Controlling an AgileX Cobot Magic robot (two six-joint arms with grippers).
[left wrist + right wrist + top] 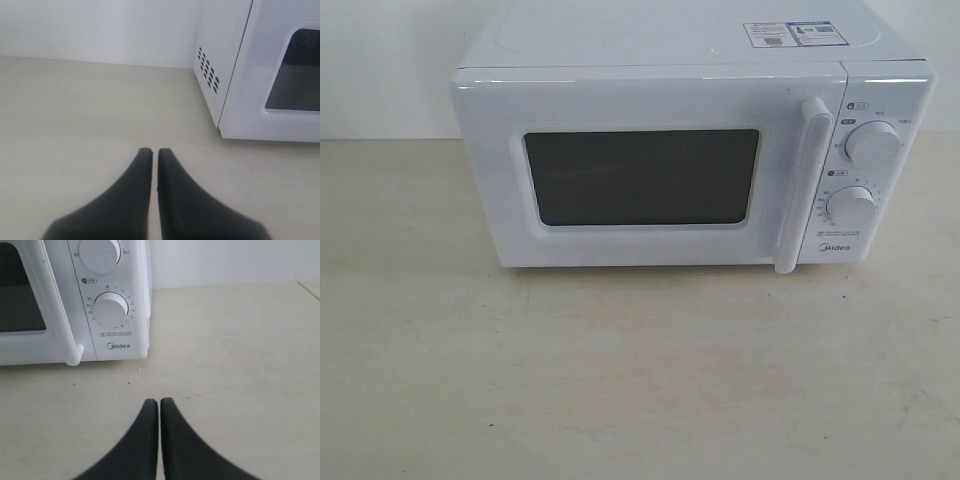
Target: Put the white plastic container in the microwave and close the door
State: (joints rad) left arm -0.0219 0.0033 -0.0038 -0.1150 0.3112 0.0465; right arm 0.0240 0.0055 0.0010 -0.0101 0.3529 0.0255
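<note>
the microwave (670,45) sits on the table (620,380) with its door (640,240) shut flush (the dark window hides the inside), the left gripper (152,152) off its vented side, the right gripper (159,402) before its lower knob (111,310), both jaws pressed together, empty.

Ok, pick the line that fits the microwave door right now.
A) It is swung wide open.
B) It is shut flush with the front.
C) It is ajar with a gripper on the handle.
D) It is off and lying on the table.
B: the door lies flush across the front of the microwave, its handle right beside the knobs.
</note>
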